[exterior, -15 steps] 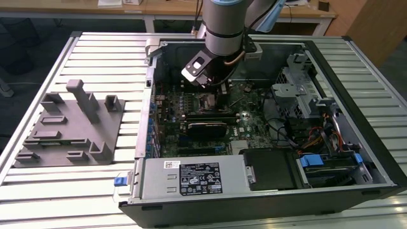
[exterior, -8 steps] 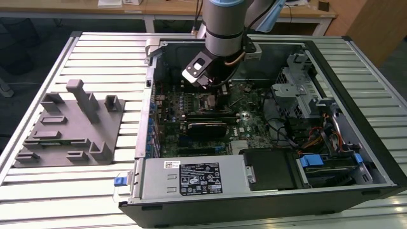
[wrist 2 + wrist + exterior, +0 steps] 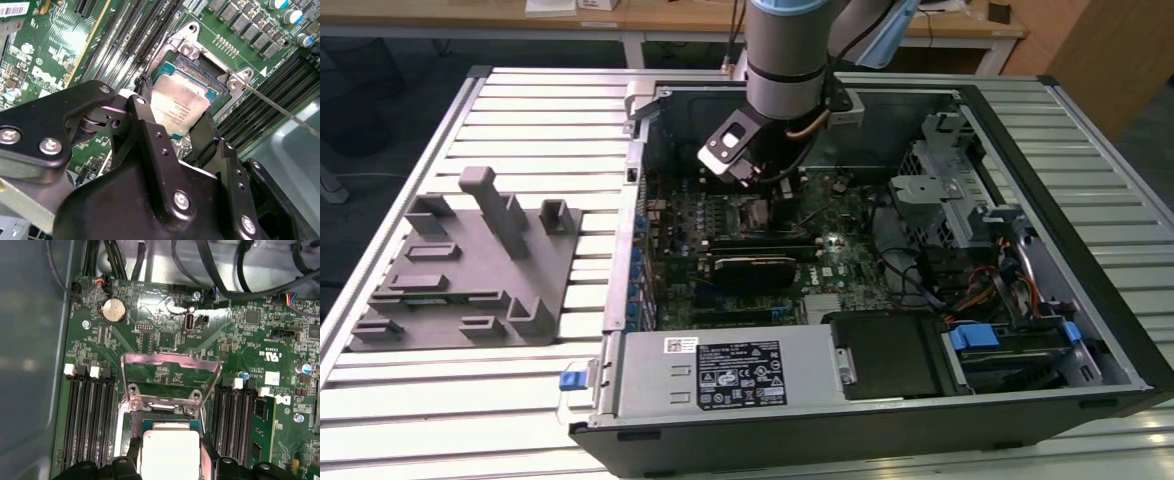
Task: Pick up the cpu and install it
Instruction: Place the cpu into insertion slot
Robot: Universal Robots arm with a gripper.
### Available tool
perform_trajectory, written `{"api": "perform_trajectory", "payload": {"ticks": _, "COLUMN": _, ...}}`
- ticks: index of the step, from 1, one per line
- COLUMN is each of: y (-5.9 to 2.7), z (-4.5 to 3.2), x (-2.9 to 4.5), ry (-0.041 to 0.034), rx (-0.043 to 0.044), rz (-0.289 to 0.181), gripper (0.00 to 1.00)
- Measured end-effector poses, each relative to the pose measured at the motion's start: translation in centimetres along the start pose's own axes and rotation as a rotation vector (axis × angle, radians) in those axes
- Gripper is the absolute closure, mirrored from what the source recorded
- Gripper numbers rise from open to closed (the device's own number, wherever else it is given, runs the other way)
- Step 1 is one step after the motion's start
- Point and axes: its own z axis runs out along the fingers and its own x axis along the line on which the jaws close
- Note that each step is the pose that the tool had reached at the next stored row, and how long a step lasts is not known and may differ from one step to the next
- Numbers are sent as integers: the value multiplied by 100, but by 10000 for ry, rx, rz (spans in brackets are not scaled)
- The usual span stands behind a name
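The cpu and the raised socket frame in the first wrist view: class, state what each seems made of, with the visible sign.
The cpu: its top looks like metal, pale silver and matt, with a soft even sheen. The raised socket frame: probably thin sheet metal, bright and polished, showing glints and bent edges.

A slatted metal table (image 3: 440, 410) carries an open computer case (image 3: 854, 425) and, beside it, a grey fixture plate (image 3: 467, 290).
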Motion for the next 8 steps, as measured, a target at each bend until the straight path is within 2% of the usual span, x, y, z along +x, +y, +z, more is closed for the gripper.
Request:
{"api": "perform_trajectory", "payload": {"ticks": 4, "y": -4, "z": 16, "x": 5, "ry": -14, "rx": 3, "rz": 408, "gripper": 45}}
{"api": "perform_trajectory", "payload": {"ticks": 8, "y": -2, "z": 24, "x": 42, "ry": -19, "rx": 5, "rz": 590, "gripper": 45}}
